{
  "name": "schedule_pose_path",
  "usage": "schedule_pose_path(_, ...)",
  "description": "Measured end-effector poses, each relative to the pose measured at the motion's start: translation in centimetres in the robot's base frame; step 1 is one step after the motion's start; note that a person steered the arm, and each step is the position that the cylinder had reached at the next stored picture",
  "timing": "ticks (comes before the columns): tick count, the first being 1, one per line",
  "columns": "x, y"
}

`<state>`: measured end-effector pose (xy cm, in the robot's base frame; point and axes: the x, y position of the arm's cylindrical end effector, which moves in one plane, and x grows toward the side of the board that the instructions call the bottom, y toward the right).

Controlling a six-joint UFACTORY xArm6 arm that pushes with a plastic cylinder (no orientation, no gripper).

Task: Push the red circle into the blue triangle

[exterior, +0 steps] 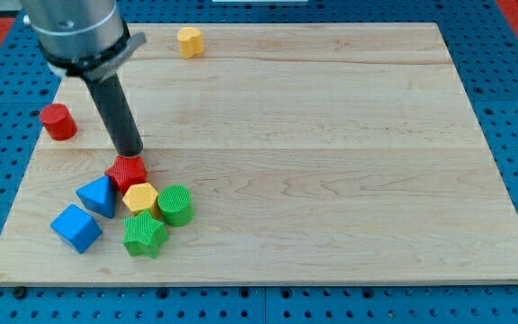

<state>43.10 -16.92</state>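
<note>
The red circle [58, 121] is a short red cylinder near the board's left edge, standing alone. The blue triangle [98, 195] lies lower and to the right of it, in a cluster of blocks. My tip [131, 155] is at the lower end of the dark rod, touching the top edge of a red block [127, 171] that sits just up and right of the blue triangle. The tip is well to the right of and below the red circle.
A yellow block [139, 197], a green circle [175, 205], a green star [144, 235] and a blue cube [76, 228] crowd around the blue triangle. A yellow block [190, 41] sits at the view's top. The wooden board [331, 135] rests on a blue surface.
</note>
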Motion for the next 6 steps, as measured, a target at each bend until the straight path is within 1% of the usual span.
schedule_pose_path(1,-6.0,-3.4)
schedule_pose_path(2,-6.8,-11.0)
schedule_pose_path(3,-4.6,-11.8)
schedule_pose_path(4,1.2,-7.2)
schedule_pose_path(5,2.7,-5.9)
schedule_pose_path(6,-4.4,-1.6)
